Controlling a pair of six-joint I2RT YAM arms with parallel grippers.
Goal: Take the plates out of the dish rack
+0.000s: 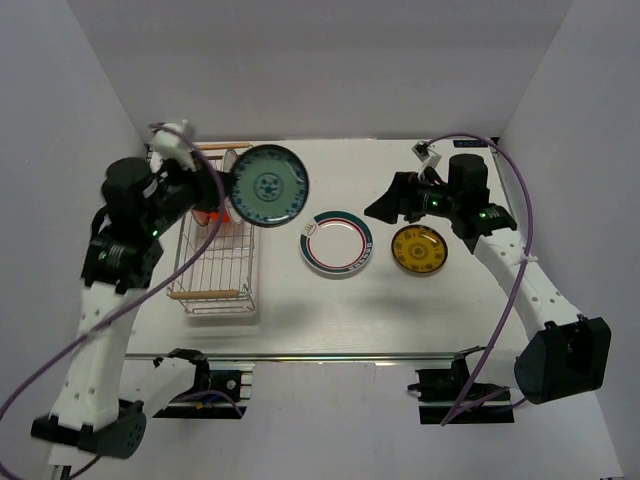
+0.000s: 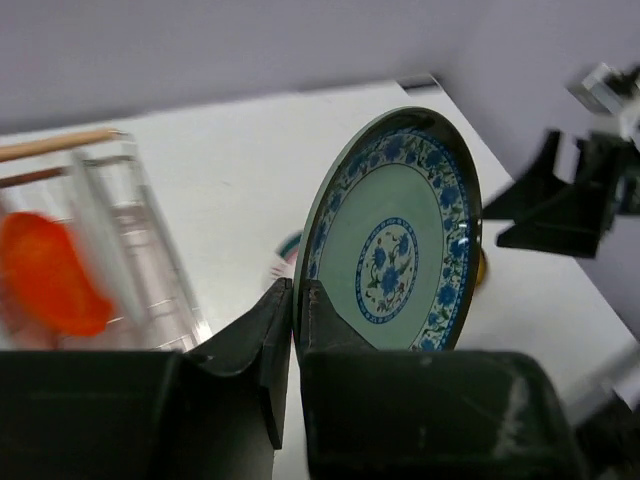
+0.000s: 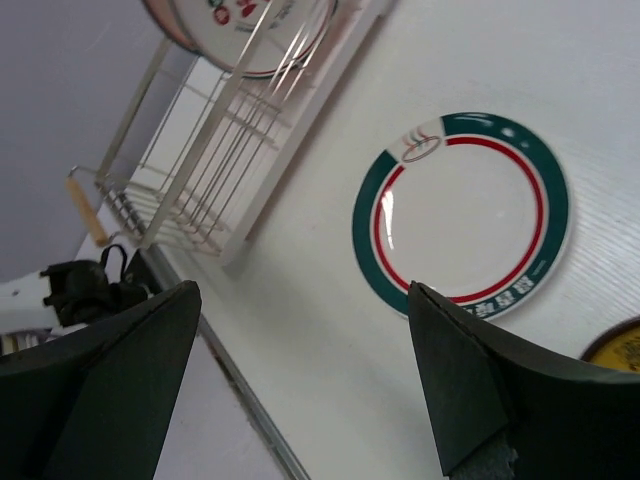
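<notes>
My left gripper point(image 1: 226, 188) is shut on the rim of the teal-blue patterned plate point(image 1: 270, 186) and holds it up beside the dish rack point(image 1: 215, 262); the wrist view shows its fingers point(image 2: 262, 335) pinching the plate's edge point(image 2: 400, 240). The orange-red plate point(image 2: 45, 275) stands in the rack. Another plate point(image 3: 245, 30), white with red-green marks, shows in the rack in the right wrist view. The white plate with the green and red band point(image 1: 337, 243) lies flat mid-table, seen too in the right wrist view point(image 3: 460, 215). The yellow plate point(image 1: 419, 249) lies right of it. My right gripper point(image 1: 383, 207) is open and empty above the table.
The rack has wooden rod handles at its far end point(image 1: 215, 147) and near end point(image 1: 208, 294). White walls enclose the table on three sides. A metal rail point(image 1: 330, 356) runs along the table's near edge.
</notes>
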